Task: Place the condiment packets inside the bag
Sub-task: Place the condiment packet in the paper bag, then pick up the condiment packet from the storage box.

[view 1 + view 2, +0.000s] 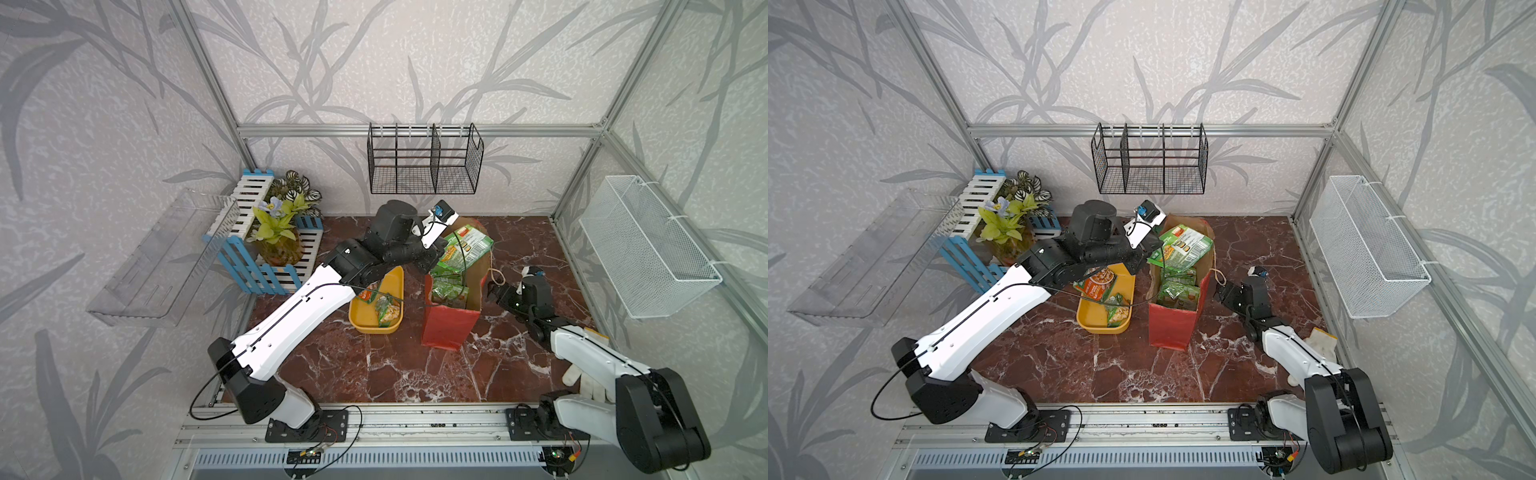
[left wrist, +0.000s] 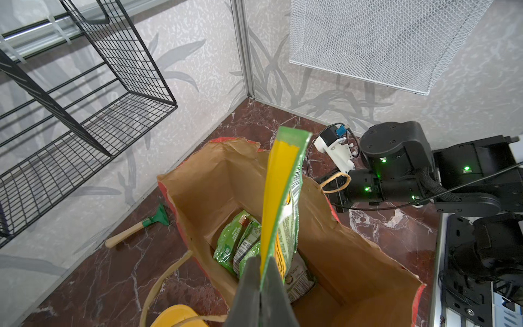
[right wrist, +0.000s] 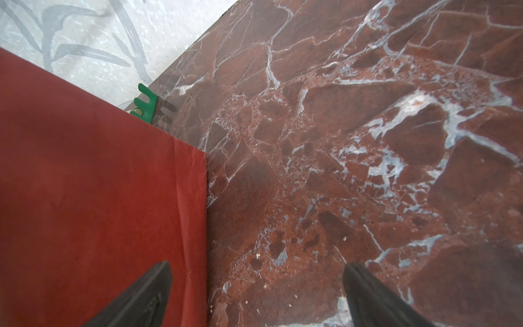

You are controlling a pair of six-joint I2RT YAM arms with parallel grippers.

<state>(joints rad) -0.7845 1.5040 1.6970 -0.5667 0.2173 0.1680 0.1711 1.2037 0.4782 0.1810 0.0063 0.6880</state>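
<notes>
Left claw (image 2: pixel 263 263) outstretched over bag (image 2: pixel 215 181), pinching packet (image 2: pixel 285 226)

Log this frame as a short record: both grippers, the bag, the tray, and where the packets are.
left gripper: shut on a green-and-yellow packet, held over the bag's open mouth
right gripper: open, empty, beside the bag's red wall
bag: standing, open, several green packets inside
yellow tray: still holds an orange packet and a green packet
</notes>
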